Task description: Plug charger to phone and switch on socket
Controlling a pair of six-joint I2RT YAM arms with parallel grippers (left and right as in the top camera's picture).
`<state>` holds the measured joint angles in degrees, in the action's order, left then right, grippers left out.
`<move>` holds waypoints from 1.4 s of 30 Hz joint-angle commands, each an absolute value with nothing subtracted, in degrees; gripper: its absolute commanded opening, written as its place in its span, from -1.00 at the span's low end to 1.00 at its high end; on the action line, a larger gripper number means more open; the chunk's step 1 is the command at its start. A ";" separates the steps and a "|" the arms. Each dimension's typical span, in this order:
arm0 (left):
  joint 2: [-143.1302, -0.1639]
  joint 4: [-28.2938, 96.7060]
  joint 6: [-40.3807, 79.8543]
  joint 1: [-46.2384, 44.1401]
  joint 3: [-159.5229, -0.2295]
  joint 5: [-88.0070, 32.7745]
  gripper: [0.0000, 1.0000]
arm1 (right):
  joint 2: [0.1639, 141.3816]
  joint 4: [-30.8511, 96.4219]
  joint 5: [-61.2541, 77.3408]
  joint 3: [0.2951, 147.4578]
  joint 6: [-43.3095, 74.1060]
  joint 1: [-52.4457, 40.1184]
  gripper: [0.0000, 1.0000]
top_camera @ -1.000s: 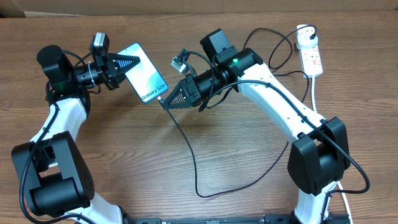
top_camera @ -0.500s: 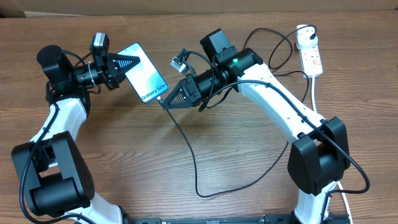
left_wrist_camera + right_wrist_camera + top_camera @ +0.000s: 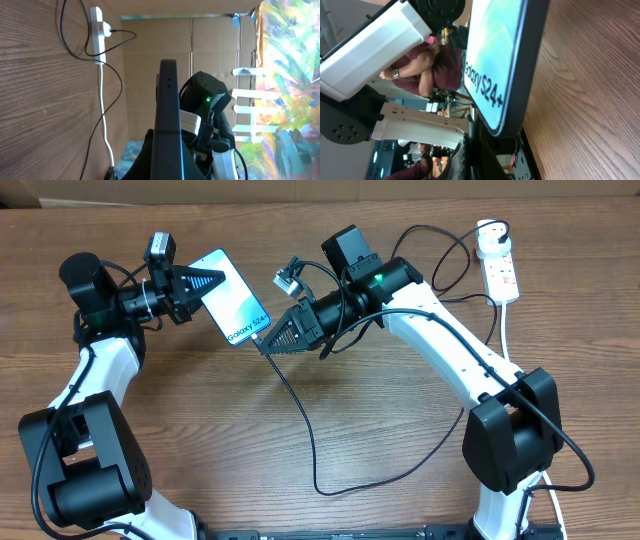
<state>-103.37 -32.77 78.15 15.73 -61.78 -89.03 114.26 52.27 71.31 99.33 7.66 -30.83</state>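
The phone [image 3: 236,304], its blue-teal screen lit, hangs tilted above the table with my left gripper [image 3: 207,283] shut on its upper end. In the left wrist view the phone [image 3: 167,110] shows edge-on, rising from between the fingers. My right gripper [image 3: 268,344] is shut on the charger's connector end, right at the phone's lower end. The jaws hide whether the tip sits in the port. The black charger cable [image 3: 324,493] loops down across the table and back up toward the socket [image 3: 503,275] at the far right. In the right wrist view the phone [image 3: 495,60] fills the top, just above my right gripper [image 3: 475,150].
The round white plug [image 3: 489,241] sits in the socket's far end, and a thick white cord [image 3: 507,330] trails from the strip toward the front. The socket [image 3: 98,35] also shows in the left wrist view. A cardboard wall [image 3: 150,50] stands behind the table.
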 commanded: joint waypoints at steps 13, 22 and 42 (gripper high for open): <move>-103.50 -33.23 77.34 15.42 -62.74 -90.48 -0.91 | 112.18 52.86 69.49 100.95 8.21 -31.18 -0.93; -103.50 -33.23 77.32 15.33 -62.74 -90.50 -0.91 | 112.18 51.86 69.52 100.95 9.15 -31.16 -0.93; -103.50 -33.23 77.06 15.33 -62.74 -90.50 -0.92 | 112.18 50.85 70.19 100.95 10.50 -31.20 -0.93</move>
<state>-103.37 -32.77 78.13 15.73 -61.78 -88.73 114.26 51.62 69.65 99.33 10.44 -30.89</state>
